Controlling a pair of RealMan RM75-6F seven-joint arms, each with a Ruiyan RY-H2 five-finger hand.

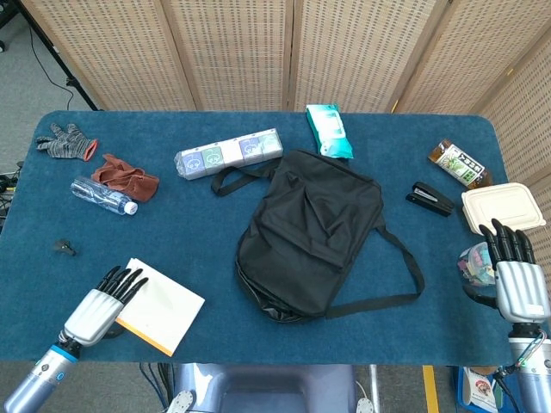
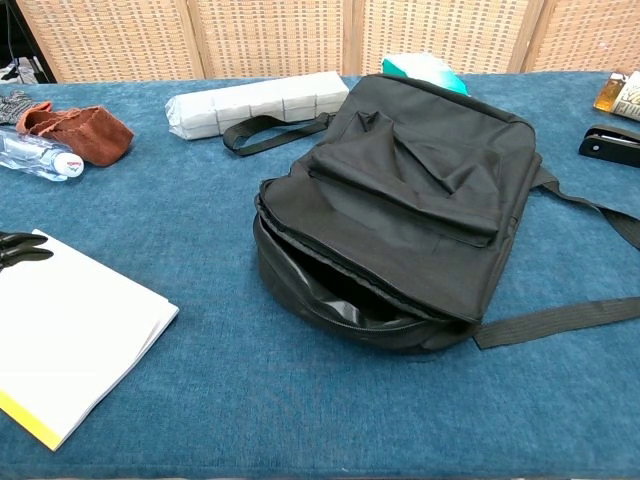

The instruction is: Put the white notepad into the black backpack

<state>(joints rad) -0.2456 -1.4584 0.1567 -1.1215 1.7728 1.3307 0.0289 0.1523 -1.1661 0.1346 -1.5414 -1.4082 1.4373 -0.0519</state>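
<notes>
The left hand (image 1: 102,303), fingers spread and holding nothing, hovers at the near-left corner of the notepad (image 1: 161,305), which lies flat on the bench (image 1: 215,215) under its fingertips (image 2: 18,247). The backpack (image 1: 308,232) sits well to that hand's right, its mouth (image 2: 330,290) unzipped but sagging low. The thin pad offers little edge to grip: fingers may slide over the cover or fan only the top pages, and a loose hold could let it droop and catch on the backpack's slack rim. The right hand (image 1: 515,275), open and idle at the right edge, rests beside a jar (image 1: 473,262) it could nudge.
</notes>
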